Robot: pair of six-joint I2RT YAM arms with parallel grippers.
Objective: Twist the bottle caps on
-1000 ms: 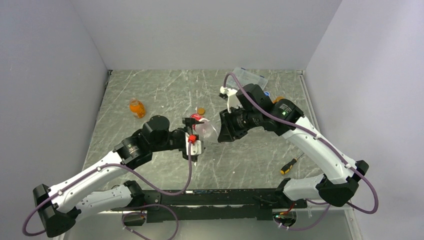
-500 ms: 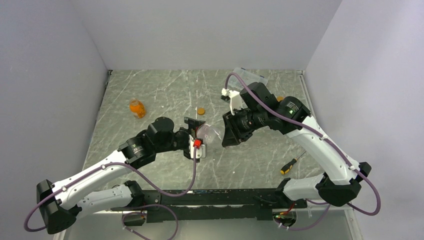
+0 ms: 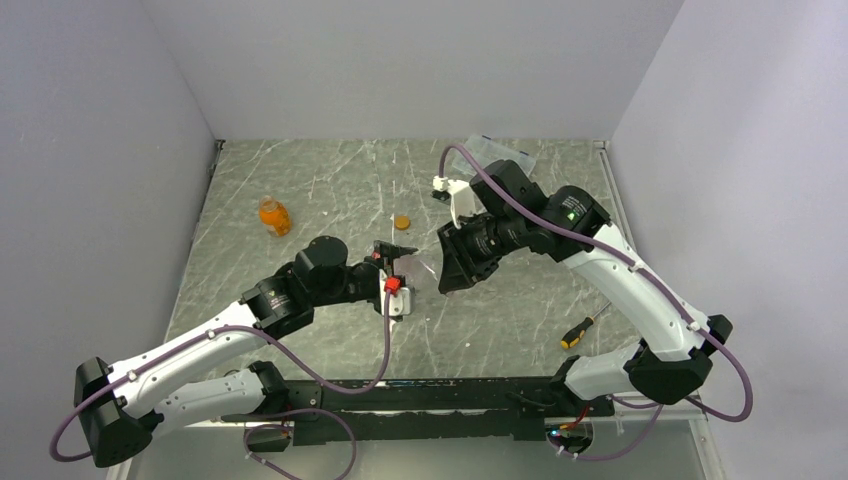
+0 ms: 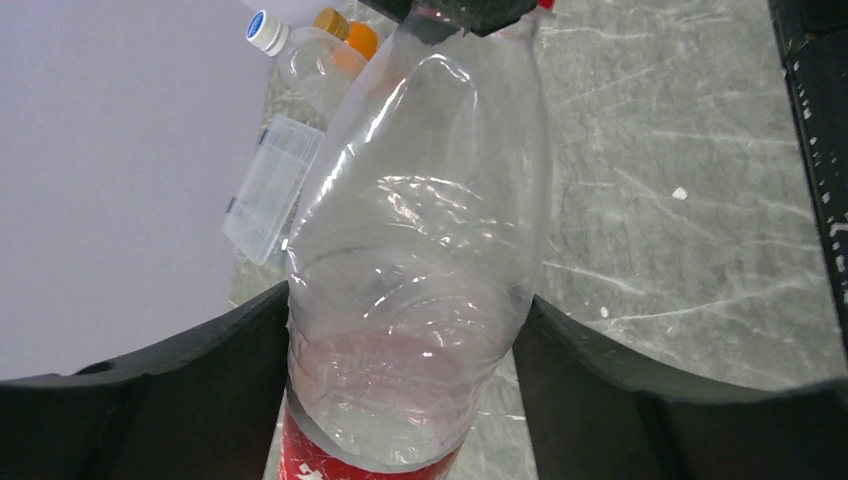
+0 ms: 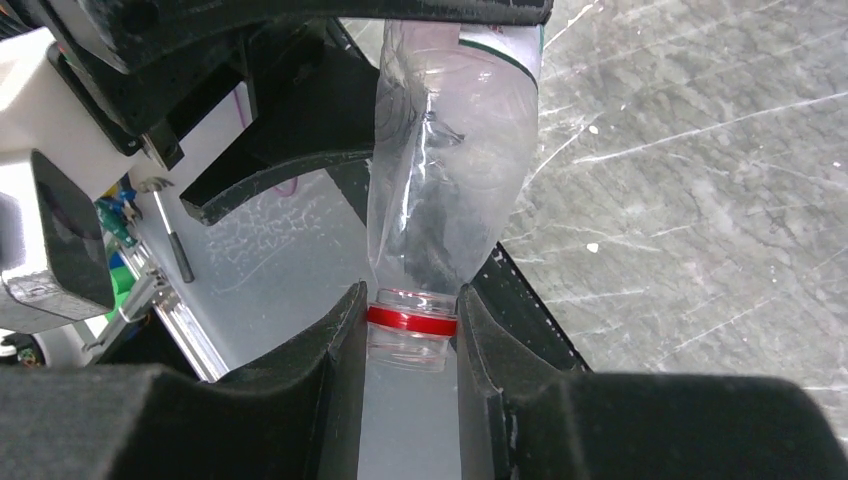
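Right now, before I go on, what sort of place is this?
Probably a lab robot test cell: plain grey walls box in a marbled tabletop, and loose practice props lie on it, an orange bottle, a screwdriver and a clear compartment box.

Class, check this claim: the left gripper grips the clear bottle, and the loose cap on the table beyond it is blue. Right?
No. The left gripper does grip the clear bottle, but the loose cap on the table is orange, as the top external view shows.
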